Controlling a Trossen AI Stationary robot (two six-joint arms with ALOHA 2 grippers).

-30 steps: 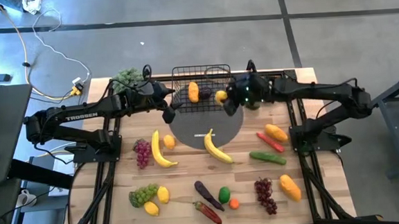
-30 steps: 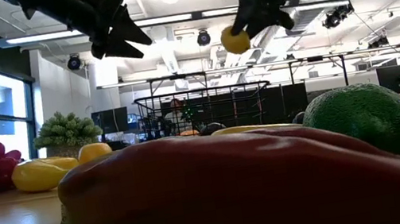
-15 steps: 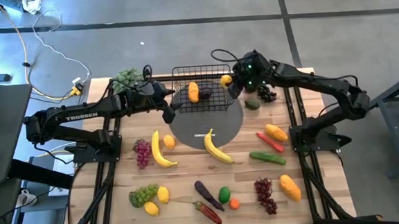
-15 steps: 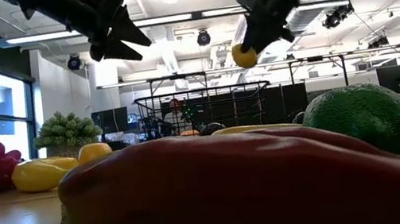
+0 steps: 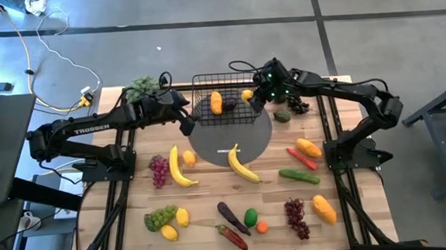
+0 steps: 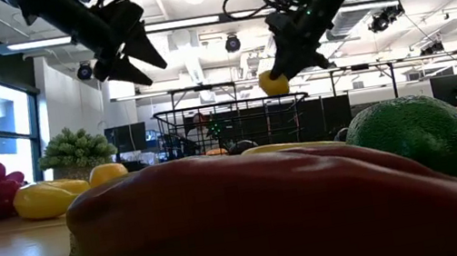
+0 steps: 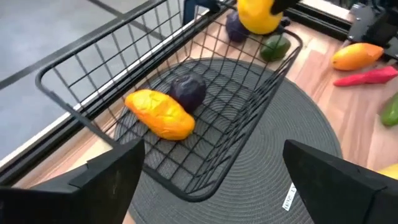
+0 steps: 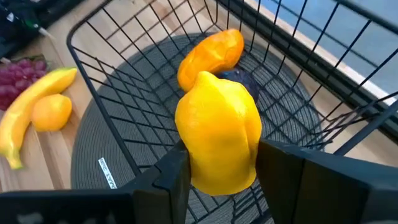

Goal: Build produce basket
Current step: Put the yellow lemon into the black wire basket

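Black wire basket (image 5: 225, 101) is sitting at the back of the counter (image 5: 212, 195) on the round grey mat (image 5: 232, 144), and we're seeing an orange mango (image 7: 160, 113) and a dark purple fruit (image 7: 188, 91) inside it. Our right gripper (image 8: 217, 165) is hanging over the basket's right end, fingers pinching a yellow lemon (image 8: 219, 140). Our left gripper (image 5: 185, 121) is hovering by the basket's left side, fingers spread wide, holding nothing. In the low view a red pepper (image 6: 270, 213) is blocking most of the counter.
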